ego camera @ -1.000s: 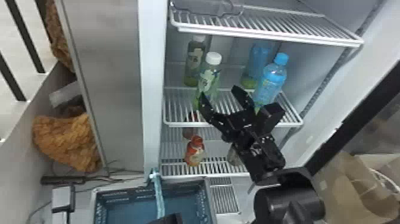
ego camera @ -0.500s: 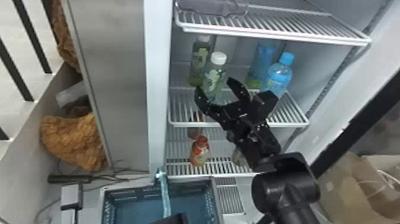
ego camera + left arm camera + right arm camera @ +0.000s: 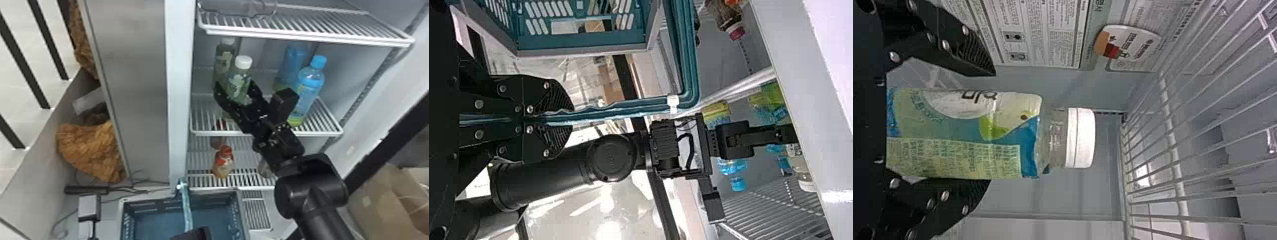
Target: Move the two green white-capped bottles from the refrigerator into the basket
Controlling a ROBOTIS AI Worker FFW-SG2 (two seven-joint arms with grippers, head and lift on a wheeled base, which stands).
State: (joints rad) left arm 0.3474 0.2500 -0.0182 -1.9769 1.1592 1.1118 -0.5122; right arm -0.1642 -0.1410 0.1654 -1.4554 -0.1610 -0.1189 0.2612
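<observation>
My right gripper [image 3: 235,84] is around the front green white-capped bottle [image 3: 243,62], one finger on each side. In the right wrist view, that bottle [image 3: 963,135] lies between the open fingers of the right gripper [image 3: 991,128], with a gap beside the upper finger. The second green bottle [image 3: 224,59] stands just behind on the same shelf. At the bottom edge of the head view, part of my left gripper [image 3: 194,234] is by the basket [image 3: 240,207]. The left wrist view has the left gripper [image 3: 571,118] shut on the basket's teal handle [image 3: 629,107].
Two blue-capped bottles [image 3: 310,78] [image 3: 292,60] stand right of the right gripper. The wire shelf above [image 3: 306,35] overhangs the bottles. Red-capped bottles [image 3: 223,162] are on the lower shelf. The refrigerator's pale side frame [image 3: 180,95] rises at the left of the shelves.
My right gripper has moved deeper toward the front green bottle, from in front of it to around it. The head view has shifted slightly, and the left gripper stays by the basket.
</observation>
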